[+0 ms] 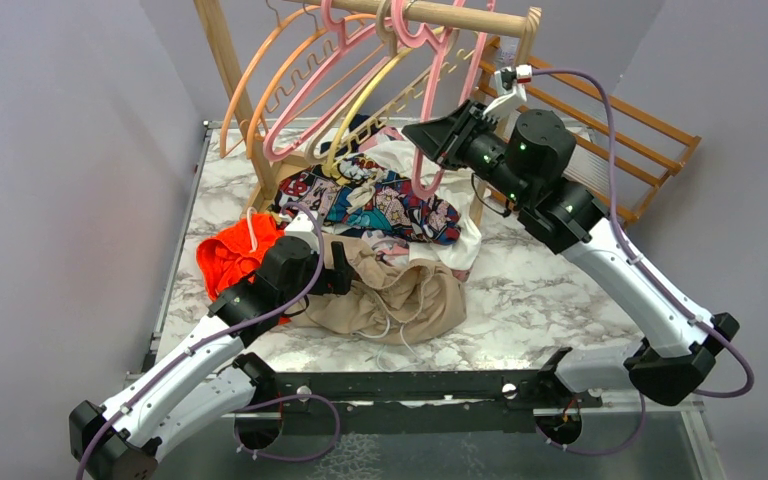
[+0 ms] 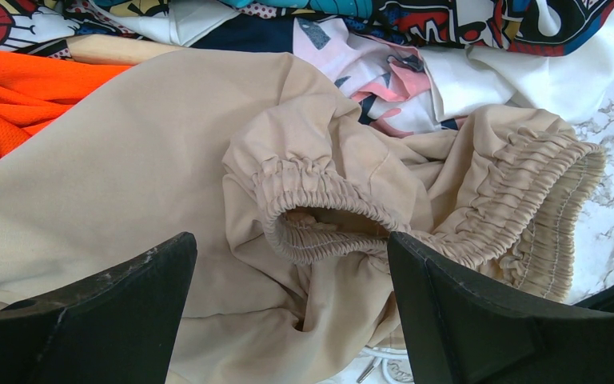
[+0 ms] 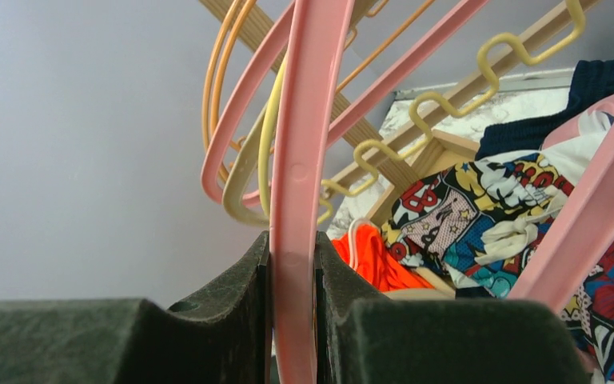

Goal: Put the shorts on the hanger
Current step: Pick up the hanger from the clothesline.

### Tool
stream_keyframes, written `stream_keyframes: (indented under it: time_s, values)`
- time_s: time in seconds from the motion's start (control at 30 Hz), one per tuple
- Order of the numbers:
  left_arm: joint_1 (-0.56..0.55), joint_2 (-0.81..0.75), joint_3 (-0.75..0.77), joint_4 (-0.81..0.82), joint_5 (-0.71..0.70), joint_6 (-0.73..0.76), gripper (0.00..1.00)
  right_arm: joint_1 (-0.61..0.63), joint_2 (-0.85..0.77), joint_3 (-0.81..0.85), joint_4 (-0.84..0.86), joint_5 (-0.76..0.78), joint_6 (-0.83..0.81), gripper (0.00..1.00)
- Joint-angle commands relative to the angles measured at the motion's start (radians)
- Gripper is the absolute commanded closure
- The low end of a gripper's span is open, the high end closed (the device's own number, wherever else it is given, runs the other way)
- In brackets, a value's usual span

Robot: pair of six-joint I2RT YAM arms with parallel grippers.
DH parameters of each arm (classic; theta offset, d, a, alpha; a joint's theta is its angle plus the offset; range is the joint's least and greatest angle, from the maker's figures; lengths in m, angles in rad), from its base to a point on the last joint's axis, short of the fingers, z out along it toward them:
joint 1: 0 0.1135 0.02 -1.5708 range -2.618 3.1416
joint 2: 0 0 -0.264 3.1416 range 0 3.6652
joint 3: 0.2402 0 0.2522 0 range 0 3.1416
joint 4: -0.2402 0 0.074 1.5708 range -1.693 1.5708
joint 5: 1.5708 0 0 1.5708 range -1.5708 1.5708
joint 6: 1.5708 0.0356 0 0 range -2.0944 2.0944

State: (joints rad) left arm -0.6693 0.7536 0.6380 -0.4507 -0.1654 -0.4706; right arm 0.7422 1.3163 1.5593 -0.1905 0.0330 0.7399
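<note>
Soft, floppy shorts [image 1: 410, 295] lie bunched on the tabletop [image 1: 540, 290] in front of the rack [image 1: 470, 17]; the gathered waistband [image 2: 312, 180] seems the best hold. Left gripper [image 2: 288, 248] hangs spread over them; right gripper [image 3: 292, 248] pinches the hanger [image 3: 308, 120].

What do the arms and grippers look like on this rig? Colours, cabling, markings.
The left arm and right arm: white link shells, black joints, green indicator lights, a purple cable along each. The left gripper and right gripper: matte black wedge-shaped fingers, edges scuffed.
</note>
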Motion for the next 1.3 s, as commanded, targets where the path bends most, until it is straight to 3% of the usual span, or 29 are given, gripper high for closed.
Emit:
stream_keyframes:
  time_s: [0.0, 0.73, 1.0, 1.27]
  values:
    - [0.004, -0.012, -0.014, 0.025, -0.023, 0.004, 0.08, -0.003, -0.077, -0.016, -0.033, -0.070, -0.058, 0.99]
    - [0.004, -0.029, 0.028, -0.014, -0.045, -0.022, 0.04, -0.003, -0.363, -0.230, -0.213, -0.190, -0.122, 0.99]
    - [0.004, -0.025, 0.101, -0.106, -0.080, -0.057, 0.01, -0.003, -0.411, -0.276, -0.274, -0.288, -0.155, 0.99]
    - [0.004, -0.120, 0.188, -0.191, -0.044, -0.067, 0.01, -0.003, -0.459, -0.340, -0.318, -0.408, -0.180, 0.99]
